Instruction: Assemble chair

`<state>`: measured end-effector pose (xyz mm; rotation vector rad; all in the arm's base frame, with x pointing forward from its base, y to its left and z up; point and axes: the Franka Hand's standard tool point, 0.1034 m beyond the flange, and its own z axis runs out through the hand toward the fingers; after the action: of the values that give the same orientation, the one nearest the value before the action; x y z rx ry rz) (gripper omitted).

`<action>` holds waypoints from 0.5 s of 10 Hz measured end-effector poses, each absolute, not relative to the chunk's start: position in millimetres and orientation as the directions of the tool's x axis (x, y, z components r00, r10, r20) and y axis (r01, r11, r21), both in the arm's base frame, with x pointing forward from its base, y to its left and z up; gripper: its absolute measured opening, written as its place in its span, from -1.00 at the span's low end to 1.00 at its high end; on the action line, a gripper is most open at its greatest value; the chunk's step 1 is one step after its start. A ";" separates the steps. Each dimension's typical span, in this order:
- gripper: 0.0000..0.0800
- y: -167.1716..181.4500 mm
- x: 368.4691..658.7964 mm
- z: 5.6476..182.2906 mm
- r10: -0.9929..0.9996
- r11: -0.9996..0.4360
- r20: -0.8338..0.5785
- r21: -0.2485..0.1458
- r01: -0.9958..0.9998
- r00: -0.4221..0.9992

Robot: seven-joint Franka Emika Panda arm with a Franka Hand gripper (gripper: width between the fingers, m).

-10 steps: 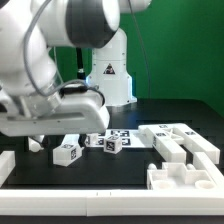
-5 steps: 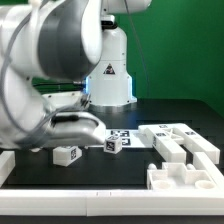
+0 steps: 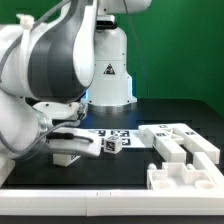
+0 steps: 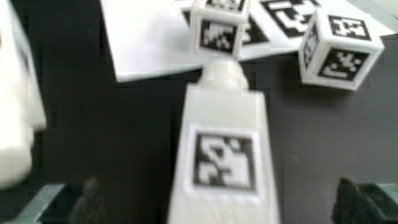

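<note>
Pincer [image 4: 217, 203] is wide open over the long matte-white tagged plastic bar [image 4: 221, 140]; I'd centre it, drop straight down, then close gently.

marker board [image 3: 122, 133] on black table [image 3: 110, 172]

chair parts [image 3: 186, 150]: matt white plastic, smooth, w/ printed b&w tags; table [image 3: 110, 172]: matt black; arm [image 3: 55, 70] shell: glossy white & grey plastic; marker board [image 4: 151, 45]: flat matt white sheet
</note>
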<state>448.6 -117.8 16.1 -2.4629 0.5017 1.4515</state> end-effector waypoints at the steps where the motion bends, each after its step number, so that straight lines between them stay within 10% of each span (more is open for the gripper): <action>1: 0.62 -116.4 445.8 14.3 -0.176 -0.911 -0.884 -0.021 -0.412 0.434; 5: 0.62 -115.8 445.7 13.9 -0.174 -0.912 -0.884 -0.022 -0.410 0.435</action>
<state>445.7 -115.8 13.9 -2.4545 0.5099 1.4700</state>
